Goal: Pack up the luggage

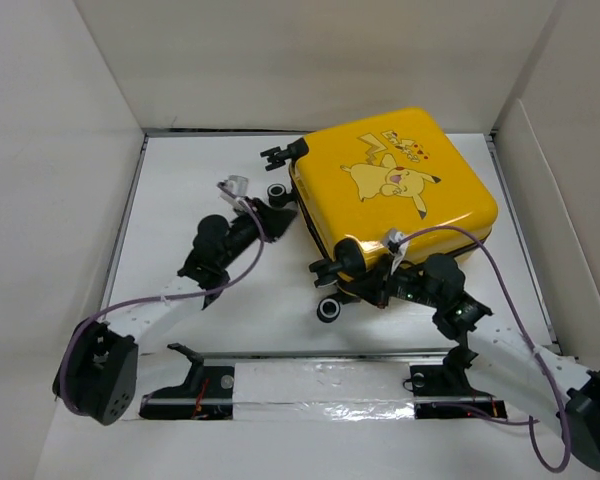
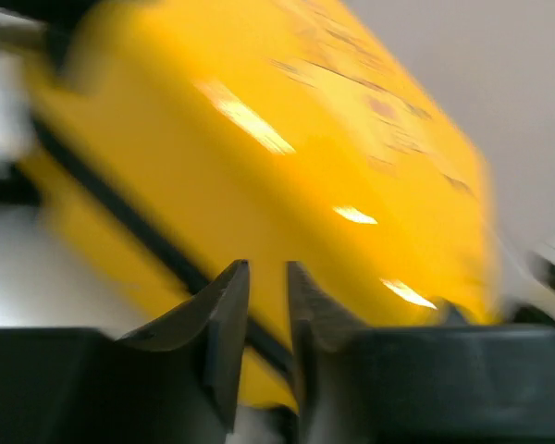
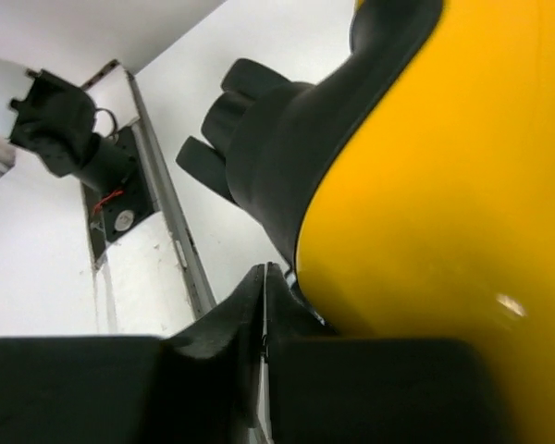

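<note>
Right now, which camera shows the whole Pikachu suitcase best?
The top external view: the Pikachu suitcase lies closed, print up, nearly all in frame. The left wrist view gives only a blurred yellow side with a black zipper line; the right wrist view only one yellow corner and a black wheel mount.

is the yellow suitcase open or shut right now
Shut: the yellow suitcase lies flat, print up, shells together along the black zipper line; no lining shows. Zipped: cannot tell.
</note>
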Tool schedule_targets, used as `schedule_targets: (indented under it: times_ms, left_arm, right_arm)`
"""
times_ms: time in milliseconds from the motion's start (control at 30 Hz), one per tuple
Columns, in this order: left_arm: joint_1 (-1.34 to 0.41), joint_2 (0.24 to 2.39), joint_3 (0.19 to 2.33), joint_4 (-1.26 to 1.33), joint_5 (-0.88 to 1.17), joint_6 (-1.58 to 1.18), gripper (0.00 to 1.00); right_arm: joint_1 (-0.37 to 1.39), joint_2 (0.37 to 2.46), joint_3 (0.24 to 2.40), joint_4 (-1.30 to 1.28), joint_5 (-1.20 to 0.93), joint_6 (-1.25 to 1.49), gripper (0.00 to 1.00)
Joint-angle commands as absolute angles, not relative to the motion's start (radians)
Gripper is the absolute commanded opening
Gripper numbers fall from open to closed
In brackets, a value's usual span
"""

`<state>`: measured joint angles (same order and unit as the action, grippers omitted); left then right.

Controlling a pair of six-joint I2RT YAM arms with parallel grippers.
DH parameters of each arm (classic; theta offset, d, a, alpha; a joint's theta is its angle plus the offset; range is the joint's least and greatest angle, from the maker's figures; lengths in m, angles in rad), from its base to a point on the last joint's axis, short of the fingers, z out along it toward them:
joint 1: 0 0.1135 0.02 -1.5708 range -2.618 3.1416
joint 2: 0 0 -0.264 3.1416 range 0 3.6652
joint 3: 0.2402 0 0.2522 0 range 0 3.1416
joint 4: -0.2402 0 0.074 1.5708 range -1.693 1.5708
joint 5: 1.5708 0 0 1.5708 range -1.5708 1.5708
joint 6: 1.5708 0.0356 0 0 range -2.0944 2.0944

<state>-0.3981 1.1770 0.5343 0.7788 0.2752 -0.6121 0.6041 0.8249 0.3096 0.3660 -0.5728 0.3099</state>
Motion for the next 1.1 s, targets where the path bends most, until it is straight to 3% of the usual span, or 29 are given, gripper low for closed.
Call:
schedule_targets:
  times_ms: [0,33,67,100,133,167,300,367,433,533,567,600,633,733,867,933,1067]
  left_arm:
    - [-0.587,1.105,0.574,0.706,0.284,-0.434,0.26]
    - [-0.598,1.097,0.568,0.713,0.331,-0.454,0.44]
    - [-0.598,1.088,0.555,0.725,0.353,-0.472,0.59]
    - [-0.598,1.071,0.536,0.736,0.357,-0.486,0.82]
    - [-0.598,1.063,0.535,0.703,0.359,-0.488,0.91]
    - [-0.598,1.06,0.537,0.686,0.367,-0.477,0.93]
    - [-0.678,1.072,0.558,0.649,0.394,-0.416,0.94]
    - [-0.736,1.077,0.571,0.594,0.362,-0.376,0.93]
    - [-0.781,1.075,0.584,0.539,0.336,-0.313,0.92]
    - [-0.831,1.063,0.574,0.526,0.317,-0.281,0.91]
    - [-0.831,1.058,0.566,0.534,0.339,-0.279,0.91]
    - [-0.831,1.054,0.557,0.538,0.345,-0.278,0.89]
    - [-0.831,1.055,0.558,0.535,0.351,-0.269,0.89]
    - [-0.854,1.077,0.574,0.523,0.359,-0.253,0.86]
    - [-0.87,1.141,0.601,0.52,0.4,-0.235,0.77]
    - [-0.88,1.17,0.604,0.541,0.429,-0.241,0.7]
    - [-0.9,1.199,0.609,0.552,0.426,-0.239,0.64]
  right_arm:
    - [0.614,0.767,0.363,0.182,-0.352,0.258,0.15]
    - [0.614,0.688,0.368,0.12,-0.307,0.255,0.41]
    - [0.614,0.64,0.373,0.0,-0.266,0.252,0.51]
    - [0.614,0.59,0.38,-0.068,-0.173,0.261,0.6]
    - [0.614,0.487,0.38,-0.121,-0.126,0.285,0.7]
    - [0.614,0.436,0.371,-0.141,-0.101,0.297,0.72]
    - [0.614,0.24,0.36,-0.265,0.136,0.406,0.7]
    - [0.614,0.189,0.377,-0.32,0.21,0.44,0.55]
    - [0.614,0.183,0.405,-0.362,0.377,0.504,0.28]
    - [0.614,0.184,0.457,-0.405,0.566,0.54,0.24]
    - [0.614,0.187,0.475,-0.408,0.613,0.545,0.29]
    - [0.614,0.196,0.486,-0.41,0.709,0.548,0.4]
    - [0.614,0.205,0.5,-0.411,0.756,0.548,0.59]
    - [0.614,0.245,0.555,-0.417,0.935,0.543,0.85]
    - [0.574,0.304,0.609,-0.361,1.019,0.492,0.99]
    - [0.545,0.343,0.649,-0.325,0.976,0.454,1.0]
    - [0.376,0.609,0.735,-0.258,0.843,0.428,1.0]
